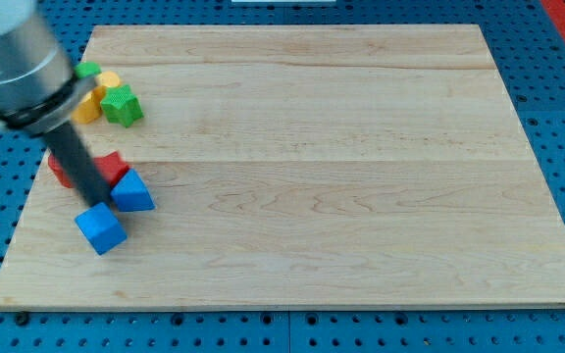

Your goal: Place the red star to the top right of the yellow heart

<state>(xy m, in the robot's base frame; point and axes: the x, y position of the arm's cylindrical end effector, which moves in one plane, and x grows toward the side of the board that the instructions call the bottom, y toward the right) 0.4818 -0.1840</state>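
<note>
A red block (112, 165), probably the red star, lies at the view's left, partly hidden behind my rod. Red also shows left of the rod (57, 173); I cannot tell whether it is the same block. My tip (100, 204) rests just below the red block, between a blue triangular block (133, 192) on its right and a blue cube (100, 229) below it. Two yellow blocks lie near the view's top left, one (107, 80) above the other (87, 109); the arm partly covers them and I cannot tell which is the heart.
A green star (122, 105) sits right of the yellow blocks. A small green block (88, 71) shows at the arm's edge above them. The arm's grey body (13, 59) covers part of the board's left edge. The wooden board (341, 167) lies on a blue perforated table.
</note>
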